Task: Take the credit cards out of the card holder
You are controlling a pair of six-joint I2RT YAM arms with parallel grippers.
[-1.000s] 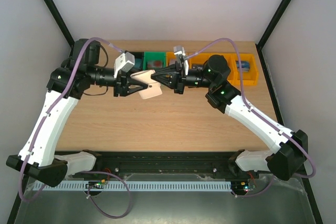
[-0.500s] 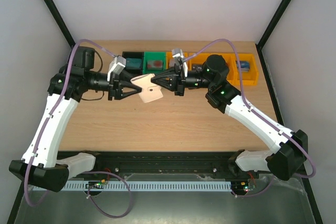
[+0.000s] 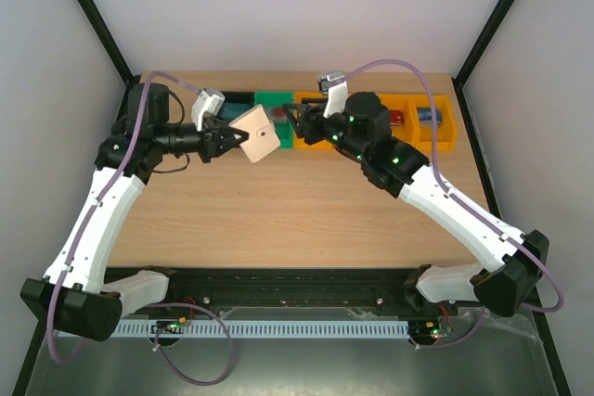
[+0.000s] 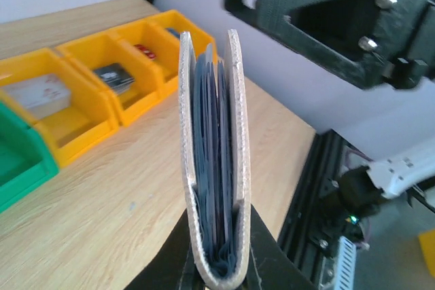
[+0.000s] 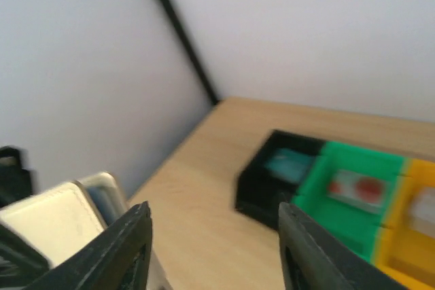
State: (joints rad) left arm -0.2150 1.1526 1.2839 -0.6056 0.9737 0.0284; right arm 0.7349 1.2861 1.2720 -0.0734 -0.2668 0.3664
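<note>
The card holder (image 3: 257, 134), white outside, hangs above the table's back left with my left gripper (image 3: 234, 139) shut on it. In the left wrist view the card holder (image 4: 214, 168) stands edge-on, its fold pinched at the left gripper (image 4: 217, 263), with dark sleeve panels between the covers. My right gripper (image 3: 299, 122) is open and empty above the bins, apart from the holder. Nothing lies between the jaws of the right gripper (image 5: 214, 208); the card holder (image 5: 61, 222) shows at the lower left. Credit cards lie in the bins: teal (image 5: 289, 164), white with red (image 5: 350, 185), grey (image 4: 114, 76), red (image 3: 397, 119), blue (image 3: 428, 116).
A row of bins lines the table's back edge: black (image 3: 237, 102), green (image 3: 272, 102), then orange ones (image 3: 444, 136). Black frame posts and white walls close in both sides. The right arm's black links (image 4: 326, 18) hang close above the holder in the left wrist view.
My right gripper has left the holder's edge, swung back over the bins and opened. The left gripper pulled the holder left and back, turning it.
</note>
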